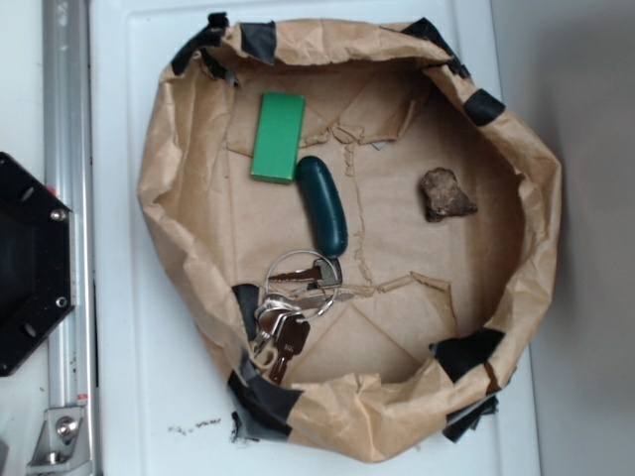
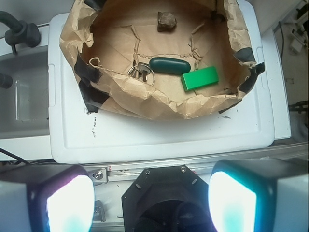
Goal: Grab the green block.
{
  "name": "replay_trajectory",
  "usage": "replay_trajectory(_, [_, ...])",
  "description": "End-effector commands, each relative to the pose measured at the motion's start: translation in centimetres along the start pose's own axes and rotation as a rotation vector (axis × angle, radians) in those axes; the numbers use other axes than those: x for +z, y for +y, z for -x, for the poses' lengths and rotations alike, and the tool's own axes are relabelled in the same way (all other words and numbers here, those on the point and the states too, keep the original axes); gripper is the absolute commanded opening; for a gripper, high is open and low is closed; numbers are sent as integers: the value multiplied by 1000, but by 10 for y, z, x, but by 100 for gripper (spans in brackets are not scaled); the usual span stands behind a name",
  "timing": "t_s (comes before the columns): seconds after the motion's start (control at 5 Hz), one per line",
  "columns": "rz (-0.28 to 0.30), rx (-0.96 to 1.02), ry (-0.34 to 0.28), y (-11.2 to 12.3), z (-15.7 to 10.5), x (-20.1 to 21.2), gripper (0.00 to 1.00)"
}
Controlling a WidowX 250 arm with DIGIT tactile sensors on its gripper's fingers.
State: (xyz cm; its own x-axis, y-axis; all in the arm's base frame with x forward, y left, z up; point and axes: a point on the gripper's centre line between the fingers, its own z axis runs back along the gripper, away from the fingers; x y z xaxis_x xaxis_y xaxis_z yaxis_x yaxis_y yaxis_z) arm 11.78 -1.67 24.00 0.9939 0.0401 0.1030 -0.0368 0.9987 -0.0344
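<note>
The green block (image 1: 277,137) lies flat in the upper left of a brown paper bowl (image 1: 179,159), right beside a dark teal capsule (image 1: 322,204). In the wrist view the green block (image 2: 199,78) sits far ahead at the near right of the paper bowl (image 2: 145,99), with the capsule (image 2: 169,65) to its left. My gripper (image 2: 151,203) is well back from the bowl, above the robot's black base (image 2: 166,198). Its two fingers stand wide apart with nothing between them. The exterior view does not show the gripper.
A bunch of keys on a ring (image 1: 290,302) lies at the bowl's lower left and a brown rock (image 1: 444,193) at its right. The bowl rests on a white lid (image 1: 124,327). A metal rail (image 1: 67,198) and the black base (image 1: 30,263) are at the left.
</note>
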Motion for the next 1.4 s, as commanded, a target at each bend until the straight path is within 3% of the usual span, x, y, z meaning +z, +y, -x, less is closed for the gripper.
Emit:
replay_trajectory(0.0, [0,0,0,0,0,0,100])
replay_trajectory(0.2, [-44,204,38,44,-39,-43,100])
replay_trajectory(0.4, [-69,454,61,73,-74,-67,100])
replay_trajectory(0.6, [-101,702,89,88,-100,-105,100])
replay_trajectory(0.8, [-225,910,52,87,-108,-148,100])
replay_trajectory(1.0, [-269,1077,110,79,-105,-164,100])
replay_trajectory(1.2, [-266,1219,160,78,-100,-160,100])
